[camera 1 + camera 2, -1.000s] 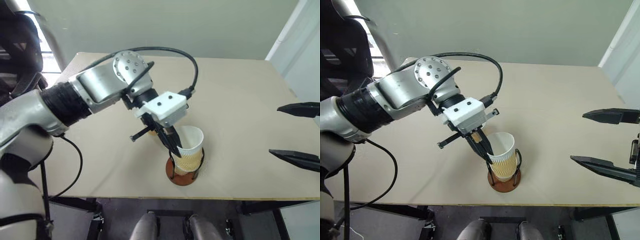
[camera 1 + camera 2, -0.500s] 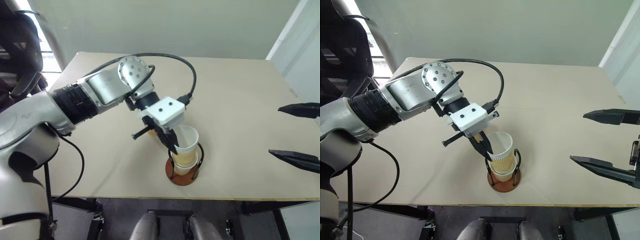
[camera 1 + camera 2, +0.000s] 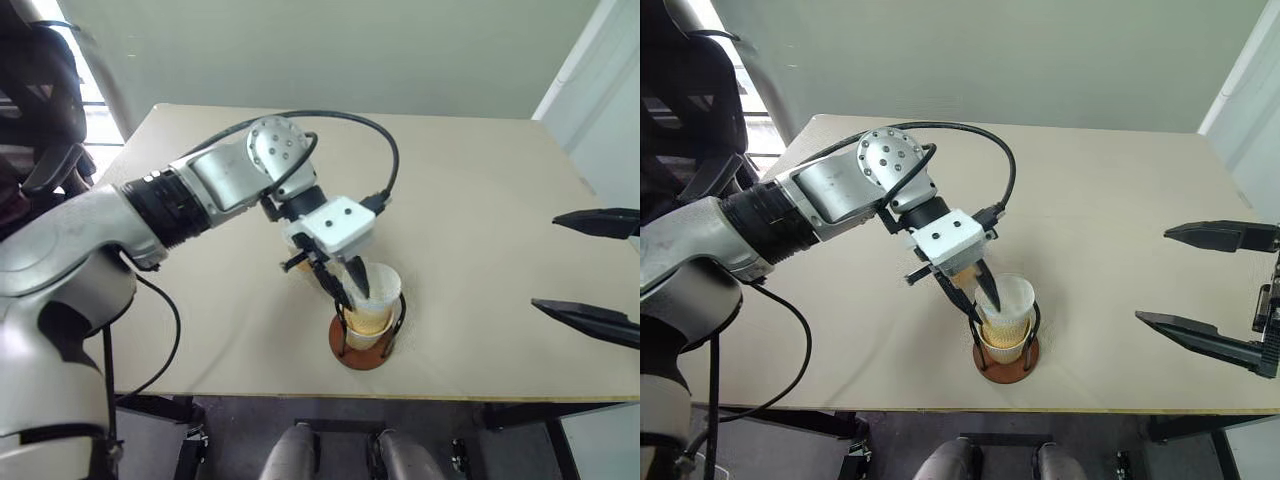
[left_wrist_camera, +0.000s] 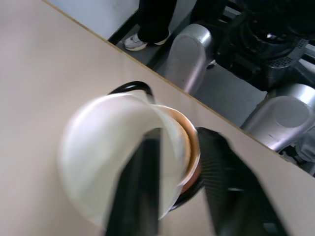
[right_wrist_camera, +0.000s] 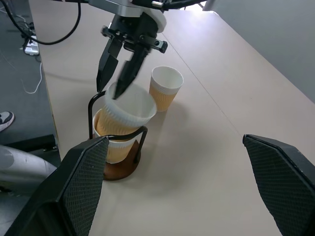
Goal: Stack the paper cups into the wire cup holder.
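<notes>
While my left gripper [image 3: 983, 296] hovers low in the centre of the head view, its two black fingers [image 5: 114, 61] stand parted, one inside the mouth of the top paper cup [image 5: 129, 111] and one outside its wall, so the rim sits between loosened jaws. That cup leans tilted in the lower cup [image 5: 112, 143], which stands in the wire cup holder [image 3: 1007, 364] near the table's [image 3: 1120, 200] front edge. A third cup [image 5: 165, 87] stands upright on the table just beyond the holder. My right gripper [image 3: 1210, 286] waits at the right edge, jaws spread wide, well apart from the holder.
</notes>
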`<state>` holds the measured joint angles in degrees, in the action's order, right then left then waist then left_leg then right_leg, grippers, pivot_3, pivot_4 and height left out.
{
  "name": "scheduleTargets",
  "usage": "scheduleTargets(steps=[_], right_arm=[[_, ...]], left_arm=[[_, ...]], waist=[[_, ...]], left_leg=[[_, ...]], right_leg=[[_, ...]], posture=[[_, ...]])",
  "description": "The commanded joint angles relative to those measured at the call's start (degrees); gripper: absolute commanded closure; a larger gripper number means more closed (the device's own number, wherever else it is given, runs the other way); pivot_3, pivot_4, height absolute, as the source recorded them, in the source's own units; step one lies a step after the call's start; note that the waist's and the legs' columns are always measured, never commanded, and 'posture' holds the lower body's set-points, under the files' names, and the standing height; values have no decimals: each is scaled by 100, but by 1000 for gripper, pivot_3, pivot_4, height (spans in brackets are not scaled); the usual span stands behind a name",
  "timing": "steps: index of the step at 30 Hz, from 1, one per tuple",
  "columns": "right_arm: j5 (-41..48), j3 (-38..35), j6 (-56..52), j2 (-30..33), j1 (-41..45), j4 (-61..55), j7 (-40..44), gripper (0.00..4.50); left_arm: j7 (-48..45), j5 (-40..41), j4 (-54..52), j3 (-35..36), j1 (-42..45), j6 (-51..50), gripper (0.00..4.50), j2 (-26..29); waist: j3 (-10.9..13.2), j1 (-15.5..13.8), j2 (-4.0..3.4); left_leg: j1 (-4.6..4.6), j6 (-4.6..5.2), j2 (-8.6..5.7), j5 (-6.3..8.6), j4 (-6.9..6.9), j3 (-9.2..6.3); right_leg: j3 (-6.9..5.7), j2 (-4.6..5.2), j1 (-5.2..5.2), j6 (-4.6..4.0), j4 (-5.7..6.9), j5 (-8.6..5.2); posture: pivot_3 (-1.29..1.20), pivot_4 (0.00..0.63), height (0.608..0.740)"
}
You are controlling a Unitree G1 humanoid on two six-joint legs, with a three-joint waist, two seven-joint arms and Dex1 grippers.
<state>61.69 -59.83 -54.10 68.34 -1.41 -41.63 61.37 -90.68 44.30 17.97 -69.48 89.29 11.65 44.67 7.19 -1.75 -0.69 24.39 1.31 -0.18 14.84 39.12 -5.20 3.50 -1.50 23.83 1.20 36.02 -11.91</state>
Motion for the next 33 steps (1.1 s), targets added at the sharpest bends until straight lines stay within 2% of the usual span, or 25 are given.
scheduleTargets(steps=[1,5,6,9,11,13,15,19,23,33], right_arm=[[-21,15,172,51,71,63,-9,0],[-109,299,374,108,176,213,25,0],[-140,377,425,116,205,246,36,0],[-226,569,541,133,255,330,101,0],[-258,607,573,126,235,351,197,0],[-303,634,608,113,228,384,263,0],[-358,738,671,103,246,418,283,0],[-424,1048,835,105,369,491,255,0],[-497,1195,931,154,474,565,296,0],[-529,981,788,119,384,457,294,0]], left_arm=[[-182,-125,-19,491,-93,-7,1748,-10],[-182,-204,23,1034,-239,-277,248,32],[-182,-229,57,1226,-289,-379,23,58],[-182,-120,187,1635,-374,-1232,23,557],[-182,-147,272,1635,-489,-1407,23,1040],[-182,-365,505,1769,-679,-1393,23,1250],[-182,-478,808,2045,-897,-1470,23,1158],[-182,-934,1465,2579,-1216,-1534,23,540],[-182,-1643,2049,2764,-1380,-1186,23,115],[-182,-2144,2118,2788,-1681,-1073,23,222]], waist=[[0,1,0],[-1,4,-2],[-1,3,-2],[-1,12,-4],[-6,57,-14],[-14,76,-33],[-15,52,-39],[-13,-74,-39],[-12,-79,-36],[-12,-2,-36]], left_leg=[[-1,0,0,0,0,0],[-2,1,0,0,-1,1],[-2,1,0,0,-1,2],[-2,1,0,0,-1,3],[-6,1,0,0,-6,2],[-14,-3,1,-2,-10,4],[-16,-3,1,-2,-10,-1],[-7,7,-3,-7,6,-12],[3,15,-13,-8,16,-4],[-3,11,-14,-12,3,0]], right_leg=[[0,0,0,2,0,1],[-1,0,0,4,0,0],[-1,0,0,5,1,0],[0,0,1,6,0,0],[0,-1,3,6,0,-1],[1,-1,3,1,1,-5],[1,-1,0,4,3,-8],[-1,1,-4,6,8,-8],[0,11,-3,18,3,9],[1,13,2,23,1,7]], posture=[[0,150,740],[0,150,740],[0,150,740],[0,150,740],[0,150,740],[0,150,740],[0,150,740],[0,150,740],[0,150,740],[0,150,740]])
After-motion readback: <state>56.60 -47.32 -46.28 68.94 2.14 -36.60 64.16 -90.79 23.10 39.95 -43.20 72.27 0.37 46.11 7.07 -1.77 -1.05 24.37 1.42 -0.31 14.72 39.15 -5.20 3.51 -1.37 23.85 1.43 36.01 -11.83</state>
